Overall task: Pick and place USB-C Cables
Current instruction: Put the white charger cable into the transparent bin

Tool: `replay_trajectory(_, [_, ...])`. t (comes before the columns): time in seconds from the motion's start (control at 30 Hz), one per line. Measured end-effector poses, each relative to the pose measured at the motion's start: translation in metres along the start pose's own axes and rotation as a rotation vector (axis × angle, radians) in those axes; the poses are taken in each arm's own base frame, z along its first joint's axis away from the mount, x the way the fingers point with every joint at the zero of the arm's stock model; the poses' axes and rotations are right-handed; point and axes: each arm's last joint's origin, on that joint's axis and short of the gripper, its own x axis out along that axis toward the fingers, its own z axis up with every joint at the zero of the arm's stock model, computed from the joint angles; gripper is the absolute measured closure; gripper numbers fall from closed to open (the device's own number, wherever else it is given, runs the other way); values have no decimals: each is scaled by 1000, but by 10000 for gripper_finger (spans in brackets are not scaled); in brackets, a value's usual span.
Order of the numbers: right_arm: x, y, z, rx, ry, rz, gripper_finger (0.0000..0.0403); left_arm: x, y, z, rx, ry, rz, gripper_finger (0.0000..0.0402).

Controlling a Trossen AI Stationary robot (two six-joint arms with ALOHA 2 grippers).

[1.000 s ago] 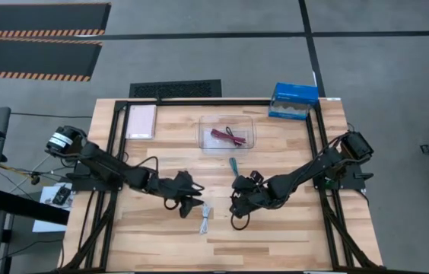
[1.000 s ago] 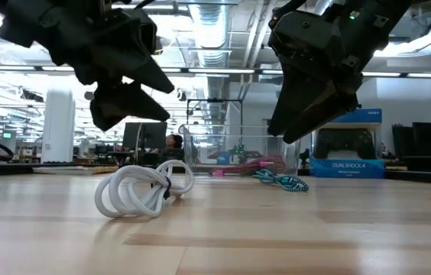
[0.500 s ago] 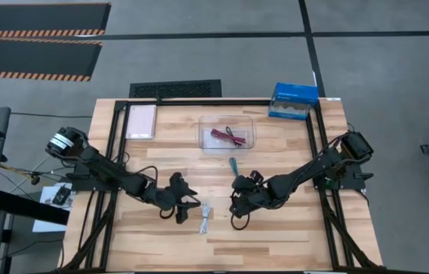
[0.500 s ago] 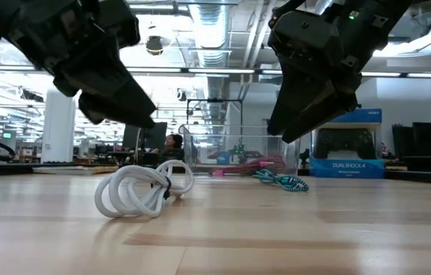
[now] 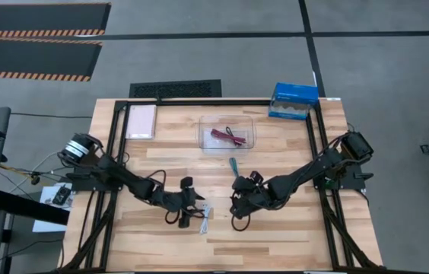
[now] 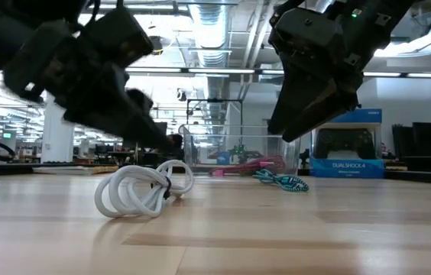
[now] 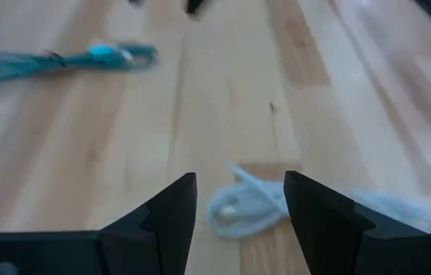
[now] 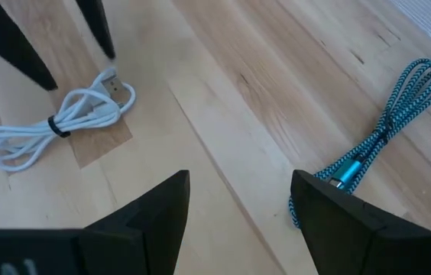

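The only legible text was "DUALSHOCK 4", printed in white along the lower front face of the blue box (image 6: 351,156) at the far edge of the counter (image 6: 277,229). No other label, number or sign could be read.

white cable (image 8: 55,126) (dark tie), teal braided cable (image 8: 384,126), dark red cable (image 5: 227,137), blue box (image 5: 293,97), pale wood table (image 5: 290,236)

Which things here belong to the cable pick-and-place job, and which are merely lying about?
Part of the job:
- white cable, with the open left pincer at it
- teal cable
- dark red cable, in the clear bin
- right pincer, open, above the table

Lying about:
- blue box
- pale flat pad
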Motion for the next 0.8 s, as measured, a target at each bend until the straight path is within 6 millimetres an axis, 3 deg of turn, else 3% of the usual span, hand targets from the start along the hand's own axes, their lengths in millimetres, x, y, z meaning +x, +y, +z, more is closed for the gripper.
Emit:
replay_trajectory(0.2, [0, 0, 0, -1, -1, 0, 147, 14, 8, -11, 8, 63, -69, 214])
replay_trajectory(0.47, [0, 0, 0, -1, -1, 1, 147, 18, 15, -11, -23, 54, -61, 225])
replay_trajectory(0.8, [0, 0, 0, -1, -1, 0, 147, 18, 15, -11, -26, 52, -58, 363])
